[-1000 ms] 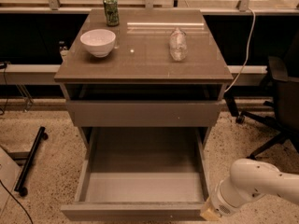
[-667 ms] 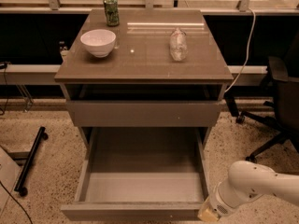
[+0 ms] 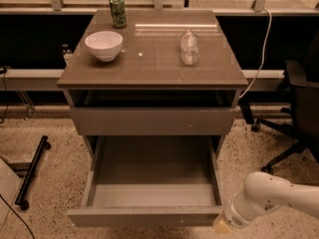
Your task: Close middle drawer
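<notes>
The middle drawer (image 3: pixel 149 195) is pulled far out under the tabletop, showing its deep box and pale grey floor. Its flat front (image 3: pixel 144 216) is the nearest edge, low in the view. The top drawer front (image 3: pixel 152 121) stands above it, out only a little. My white arm comes in from the lower right. The gripper (image 3: pixel 222 226) is at the right end of the middle drawer's front, at or just beside the corner; I cannot tell if it touches. The lowest drawer front is hidden.
On the tabletop (image 3: pixel 159 63) stand a white bowl (image 3: pixel 103 45), a green can (image 3: pixel 118 11) and a clear plastic bottle (image 3: pixel 189 47). A black office chair (image 3: pixel 299 108) is to the right. A black wheeled stand leg (image 3: pixel 32 171) lies on the floor at left.
My arm's end has edged slightly left and down towards the drawer front's right corner. The drawer has moved in a little.
</notes>
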Controlling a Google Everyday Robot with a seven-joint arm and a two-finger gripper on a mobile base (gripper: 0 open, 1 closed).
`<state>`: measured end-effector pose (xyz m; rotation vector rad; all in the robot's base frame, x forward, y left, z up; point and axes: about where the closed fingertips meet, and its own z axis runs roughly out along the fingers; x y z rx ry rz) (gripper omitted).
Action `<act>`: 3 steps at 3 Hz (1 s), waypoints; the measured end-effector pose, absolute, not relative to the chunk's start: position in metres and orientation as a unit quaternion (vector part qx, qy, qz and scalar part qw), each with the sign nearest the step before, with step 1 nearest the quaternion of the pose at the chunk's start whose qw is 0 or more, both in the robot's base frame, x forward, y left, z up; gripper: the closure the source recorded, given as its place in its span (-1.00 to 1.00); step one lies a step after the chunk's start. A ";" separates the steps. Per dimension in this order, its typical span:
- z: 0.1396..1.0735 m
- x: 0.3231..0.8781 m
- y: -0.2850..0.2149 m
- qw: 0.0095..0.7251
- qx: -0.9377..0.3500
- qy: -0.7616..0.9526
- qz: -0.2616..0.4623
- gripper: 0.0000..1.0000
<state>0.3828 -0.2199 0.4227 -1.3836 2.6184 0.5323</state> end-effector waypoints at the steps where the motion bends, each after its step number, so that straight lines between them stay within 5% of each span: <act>1: 0.421 0.386 -0.221 0.067 -0.458 0.868 0.177 1.00; 3: 0.411 0.408 -0.228 0.078 -0.453 0.870 0.179 1.00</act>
